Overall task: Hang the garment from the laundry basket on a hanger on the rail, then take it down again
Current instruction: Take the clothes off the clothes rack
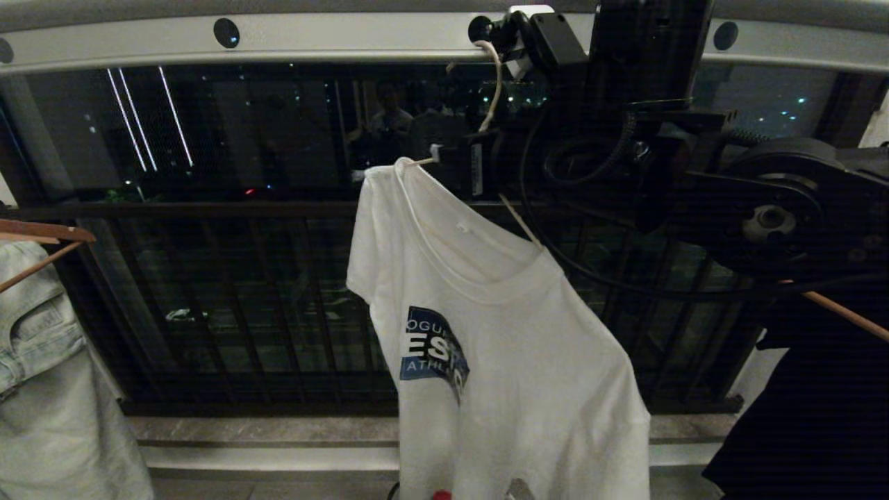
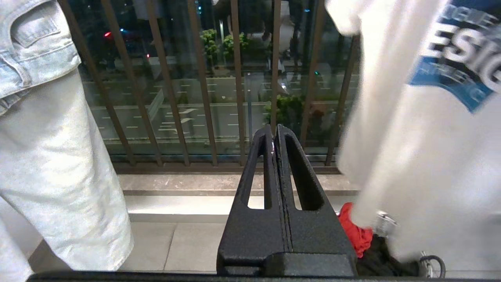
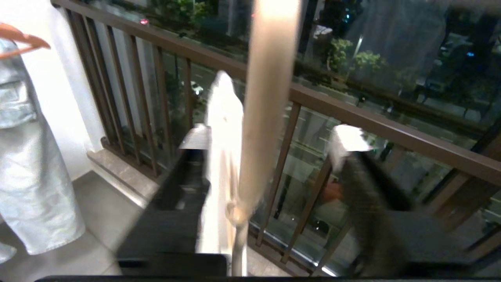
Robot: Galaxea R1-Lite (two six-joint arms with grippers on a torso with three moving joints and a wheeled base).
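White cotton T-shirt with a blue printed chest logo (image 1: 514, 333) hangs tilted on a thin white wire hanger (image 1: 494, 83) hooked on the long pale grey metal rail with round dark holes (image 1: 312, 38).

The right tool (image 3: 270, 156) sits just under the rail at the hanger's twisted neck, its black fingers apart on either side of the wire and the shirt's shoulder, not clamped. The left tool (image 2: 276, 135), low beside the shirt's hem, has its slotted black fingers pressed together, empty. Pale washed denim (image 1: 48, 375) hangs at the left on a brown wooden hanger (image 1: 42, 236); dark balcony bars (image 1: 243, 312) stand behind; red cloth (image 2: 354, 231) lies below.
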